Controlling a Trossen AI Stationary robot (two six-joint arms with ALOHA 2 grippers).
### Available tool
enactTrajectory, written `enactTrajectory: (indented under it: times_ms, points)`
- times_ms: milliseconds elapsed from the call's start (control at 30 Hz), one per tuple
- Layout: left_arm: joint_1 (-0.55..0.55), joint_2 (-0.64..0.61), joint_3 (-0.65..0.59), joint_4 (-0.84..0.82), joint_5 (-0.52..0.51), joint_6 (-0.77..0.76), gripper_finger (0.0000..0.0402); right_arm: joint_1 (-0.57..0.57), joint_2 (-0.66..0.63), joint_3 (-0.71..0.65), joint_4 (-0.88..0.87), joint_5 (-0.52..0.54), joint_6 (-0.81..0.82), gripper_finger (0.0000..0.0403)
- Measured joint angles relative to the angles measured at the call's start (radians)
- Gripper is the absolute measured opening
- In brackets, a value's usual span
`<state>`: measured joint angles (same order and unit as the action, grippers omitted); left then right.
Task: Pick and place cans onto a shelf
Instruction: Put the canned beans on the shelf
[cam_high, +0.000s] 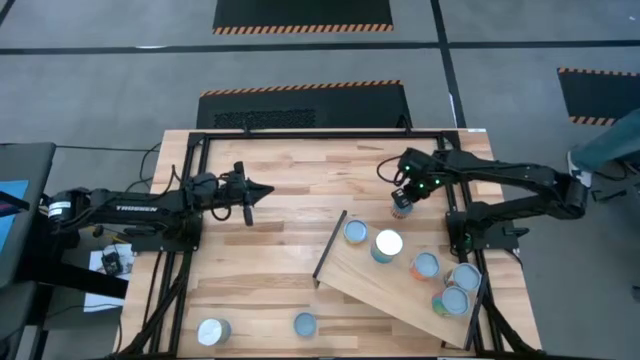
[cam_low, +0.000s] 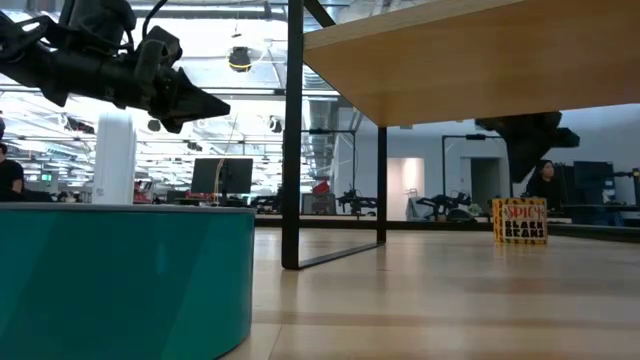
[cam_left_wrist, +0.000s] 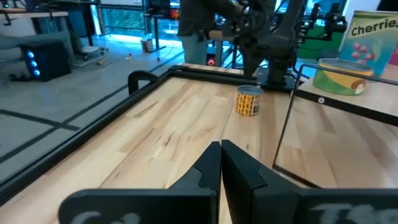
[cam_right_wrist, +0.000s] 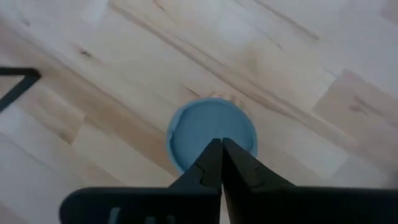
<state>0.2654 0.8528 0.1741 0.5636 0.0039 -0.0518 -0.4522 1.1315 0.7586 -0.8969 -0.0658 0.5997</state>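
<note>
Tabletop (cam_high: 280, 170): striped butcher-block planks, pale and matt, inside a dark metal frame.

Shelf (cam_high: 375, 285): large flat light-wood board, paler than the tabletop, lying askew at about 4 o'clock from the tabletop's centre, with a dark edge on its short side toward the centre. In the low view it stands raised on thin black legs. At least five cans appear to be on it already, round tops up, bluish-silver and one bright white (cam_high: 388, 243).

Right arm: its end effector (cam_high: 404, 192) hangs directly over a lone can (cam_high: 402, 207) standing on the tabletop just beyond the shelf's 12 o'clock corner. In the right wrist view the two dark fingers are pressed tip to tip, holding nothing, with the can's blue round top (cam_right_wrist: 211, 134) straight beneath. The left wrist view shows this can as a short cylinder with a yellow-orange printed label.

Left arm: waits at 9 o'clock, end effector (cam_high: 252, 190) closed and empty, clear of the tabletop.

Two more cans sit at the tabletop's 6–7 o'clock edge: white-topped (cam_high: 213, 331) and blue-topped (cam_high: 304, 323).

Step, as judged: approach to the pick of the lone can, not yet grasped. Next move calls for spreading the fingers wider than the can, descending round its smooth curved wall, closing, then lifting onto a free patch of shelf.
</note>
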Motion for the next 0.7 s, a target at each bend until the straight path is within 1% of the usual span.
enactTrajectory:
  times_ms: [133, 433, 567, 700]
  points:
    - [0.021, 0.000, 0.000, 0.010, 0.041, 0.001, 0.0000, -0.002, -0.008, -0.024, 0.025, 0.010, 0.074, 0.0057]
    - [0.028, -0.002, 0.000, 0.010, 0.068, -0.014, 0.0000, 0.001, -0.007, -0.098, 0.030, 0.009, 0.192, 0.0128]
    - [0.028, -0.002, 0.000, 0.010, 0.070, -0.016, 0.0000, 0.001, -0.007, -0.125, 0.096, -0.002, 0.212, 0.0142]
    - [0.028, -0.002, 0.000, 0.003, 0.070, -0.016, 0.0000, 0.001, -0.007, -0.130, 0.109, -0.002, 0.215, 0.0136]
